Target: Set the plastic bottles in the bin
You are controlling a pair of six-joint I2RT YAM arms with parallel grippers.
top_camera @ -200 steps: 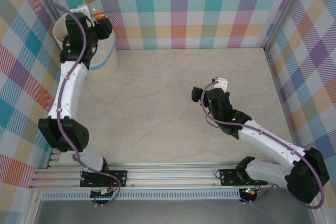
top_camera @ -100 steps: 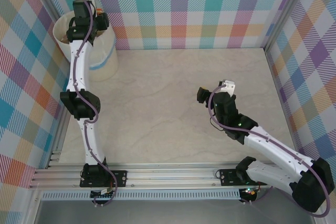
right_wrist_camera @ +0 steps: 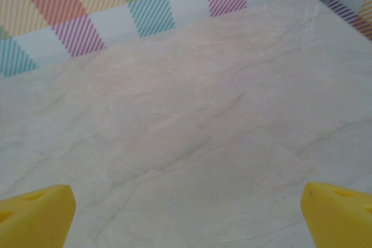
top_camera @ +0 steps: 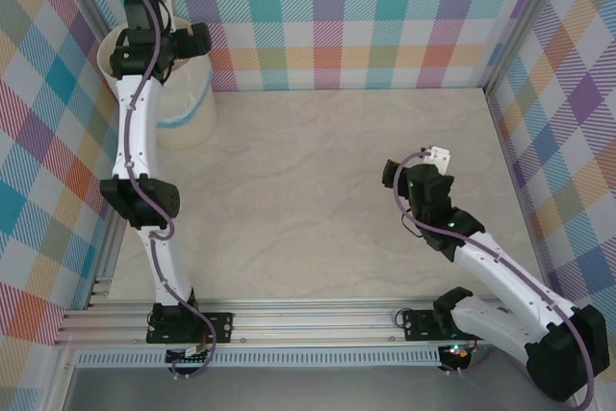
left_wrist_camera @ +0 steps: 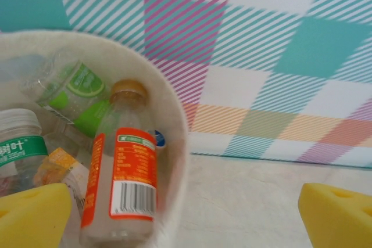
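Now: barcoded orange-label bottle (left_wrist_camera: pixel 119 184) in bin (left_wrist_camera: pixel 170 104); neighbour (left_wrist_camera: pixel 20 143) reads "335ml"; left gripper (left_wrist_camera: pixel 186 216), right gripper (right_wrist_camera: pixel 186 213) spread.

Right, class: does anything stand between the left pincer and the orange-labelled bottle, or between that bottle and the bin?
Nothing visible. The clear plastic bottle with the orange label already lies inside the round cream-white plastic bin, against its wall. The open left pincer hangs over it with nothing between.

Bin (left_wrist_camera: pixel 178 143) cut off left and below, green-label bottle (left_wrist_camera: pixel 75 88) blurred, left-edge bottle (left_wrist_camera: pixel 17 143) cropped
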